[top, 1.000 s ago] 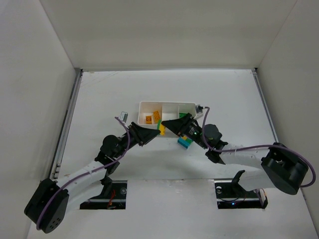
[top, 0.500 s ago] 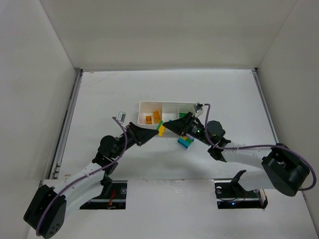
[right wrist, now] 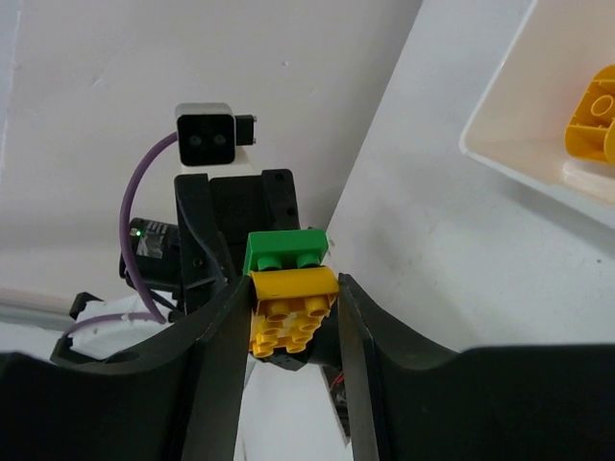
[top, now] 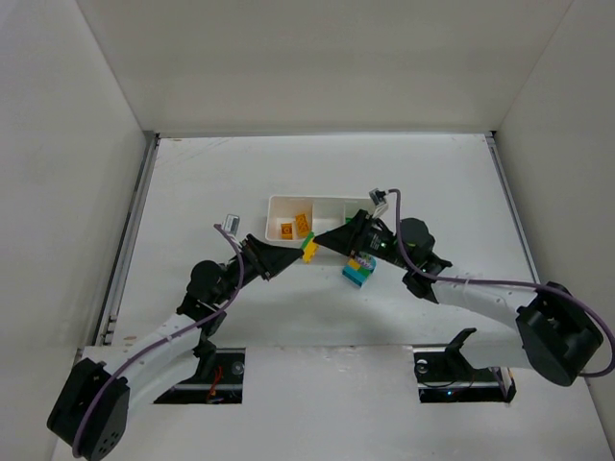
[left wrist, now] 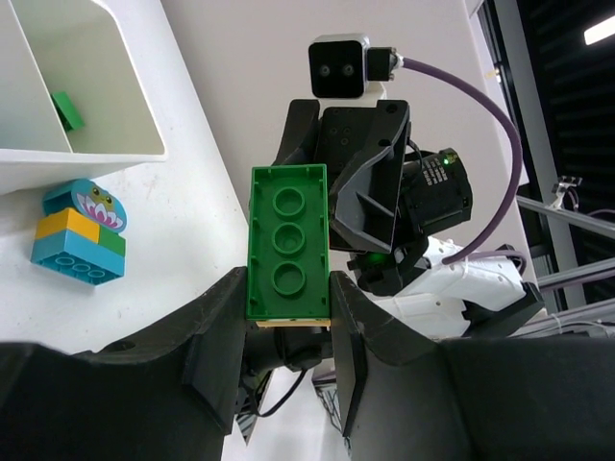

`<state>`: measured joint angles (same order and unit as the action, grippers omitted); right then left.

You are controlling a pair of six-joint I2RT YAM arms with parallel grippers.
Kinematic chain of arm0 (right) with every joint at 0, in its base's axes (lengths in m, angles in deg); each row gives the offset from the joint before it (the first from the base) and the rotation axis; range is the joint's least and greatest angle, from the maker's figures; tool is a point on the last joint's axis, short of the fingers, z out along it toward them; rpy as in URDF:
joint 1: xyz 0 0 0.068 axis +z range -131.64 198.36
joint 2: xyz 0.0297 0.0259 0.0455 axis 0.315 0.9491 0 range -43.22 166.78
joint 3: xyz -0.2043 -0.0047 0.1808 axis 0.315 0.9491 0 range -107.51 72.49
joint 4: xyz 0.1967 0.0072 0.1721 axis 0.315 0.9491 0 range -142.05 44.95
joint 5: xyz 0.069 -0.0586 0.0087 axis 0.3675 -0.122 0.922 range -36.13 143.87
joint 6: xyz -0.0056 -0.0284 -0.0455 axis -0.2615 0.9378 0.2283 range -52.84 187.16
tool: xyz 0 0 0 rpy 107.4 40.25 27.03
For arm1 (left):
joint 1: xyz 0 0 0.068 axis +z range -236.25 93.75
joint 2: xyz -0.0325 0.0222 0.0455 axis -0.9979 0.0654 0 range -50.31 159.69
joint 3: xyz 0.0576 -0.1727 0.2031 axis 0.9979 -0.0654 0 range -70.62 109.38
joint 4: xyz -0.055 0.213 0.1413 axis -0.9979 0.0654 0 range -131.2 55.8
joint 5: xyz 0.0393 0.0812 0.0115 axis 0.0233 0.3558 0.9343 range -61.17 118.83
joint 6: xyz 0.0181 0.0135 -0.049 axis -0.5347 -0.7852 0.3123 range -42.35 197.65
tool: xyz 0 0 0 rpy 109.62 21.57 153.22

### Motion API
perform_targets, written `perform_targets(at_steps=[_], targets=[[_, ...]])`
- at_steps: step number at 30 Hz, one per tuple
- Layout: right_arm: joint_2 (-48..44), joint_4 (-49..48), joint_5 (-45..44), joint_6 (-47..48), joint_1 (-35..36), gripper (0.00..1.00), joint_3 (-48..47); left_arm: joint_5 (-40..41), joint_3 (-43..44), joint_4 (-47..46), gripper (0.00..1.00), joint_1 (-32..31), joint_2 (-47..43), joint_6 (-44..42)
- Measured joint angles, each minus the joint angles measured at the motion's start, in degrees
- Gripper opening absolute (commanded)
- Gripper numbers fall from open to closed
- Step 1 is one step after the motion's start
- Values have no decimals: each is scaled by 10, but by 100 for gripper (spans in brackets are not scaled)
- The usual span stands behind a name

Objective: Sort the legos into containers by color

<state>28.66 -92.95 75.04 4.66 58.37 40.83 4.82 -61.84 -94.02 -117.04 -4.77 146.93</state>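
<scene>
Lego clump (top: 309, 250), clamped between opposing, outstretched jaws

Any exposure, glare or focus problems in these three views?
Top external: even, soft light, faint shadows, no glare. Left wrist: green brick is sharp; the background at upper right is dark, with one glaring light strip. Right wrist: yellow brick is sharp; the white tray nearly blends into the white table.

table (top: 211, 173) white | walls (top: 317, 58) plain white | metal rail (top: 132, 230) along left table edge
</scene>
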Motion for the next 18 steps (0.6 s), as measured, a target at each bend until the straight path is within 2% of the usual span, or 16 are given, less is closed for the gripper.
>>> perform_targets(at_steps=[1,18], targets=[[2,-2,-4,4,1,55,-2,5,0,-3,17,-3,2,0],[78,-145,-76,2,40,65,-2,103,-2,-16,16,-34,-7,36]])
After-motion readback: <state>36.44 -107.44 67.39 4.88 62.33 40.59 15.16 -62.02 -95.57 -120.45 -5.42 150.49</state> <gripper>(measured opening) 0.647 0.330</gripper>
